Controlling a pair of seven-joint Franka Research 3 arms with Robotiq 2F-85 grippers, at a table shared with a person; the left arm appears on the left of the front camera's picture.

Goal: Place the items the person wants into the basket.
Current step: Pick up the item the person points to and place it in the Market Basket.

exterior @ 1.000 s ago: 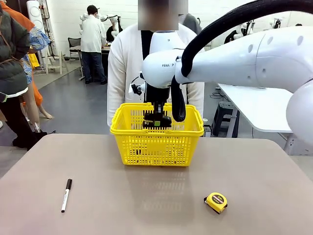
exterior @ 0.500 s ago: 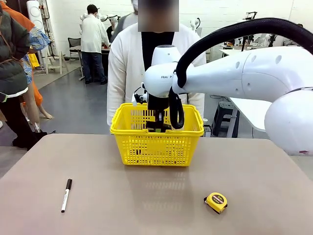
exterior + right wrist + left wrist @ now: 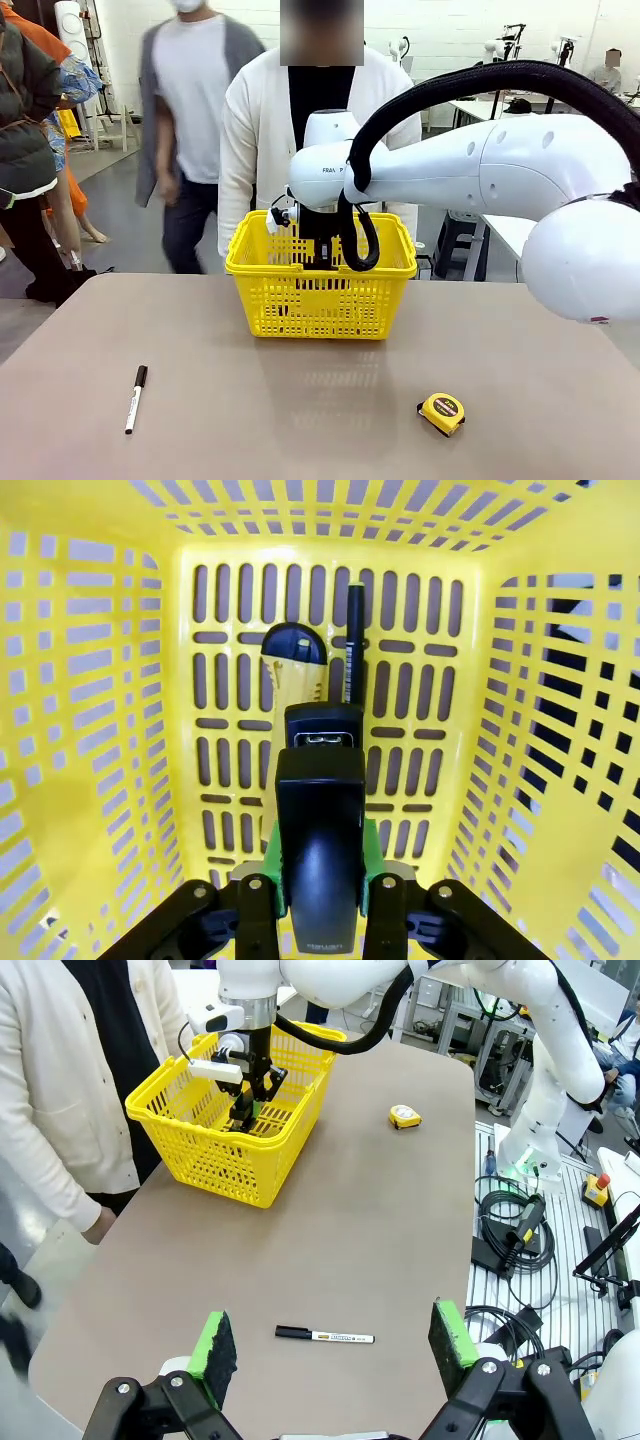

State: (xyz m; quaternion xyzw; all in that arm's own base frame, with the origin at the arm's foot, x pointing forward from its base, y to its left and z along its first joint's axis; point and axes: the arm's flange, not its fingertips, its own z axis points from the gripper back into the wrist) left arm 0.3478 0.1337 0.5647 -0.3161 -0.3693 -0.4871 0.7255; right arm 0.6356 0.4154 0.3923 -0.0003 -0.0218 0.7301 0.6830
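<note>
Right end effector point(image 3: 318, 880) hung inside the yellow basket point(image 3: 320, 295), its green pads point(image 3: 272, 872) standing on either side of the long black stapler point(image 3: 318, 855); whether they pinched it or had let go could not be told. Beneath the stapler, on the basket's slotted floor, lay the yellow-and-black utility knife point(image 3: 288, 665) and, just beside it, the thin black pen point(image 3: 352, 645), both pointing toward the far wall. From the front, the right arm reached across from the right side and dipped its wrist below the basket's rim, with the basket standing at the far middle of the surface point(image 3: 320, 420) directly before the person point(image 3: 262, 130) in the white cardigan. Left end effector point(image 3: 335, 1345) hovered with its fingers spread wide and nothing between them, above the left end of the surface. A white marker point(image 3: 135, 398) with a black cap lay on the surface well to the left of the basket, and a yellow tape measure point(image 3: 441, 413) sat toward the near right.
</note>
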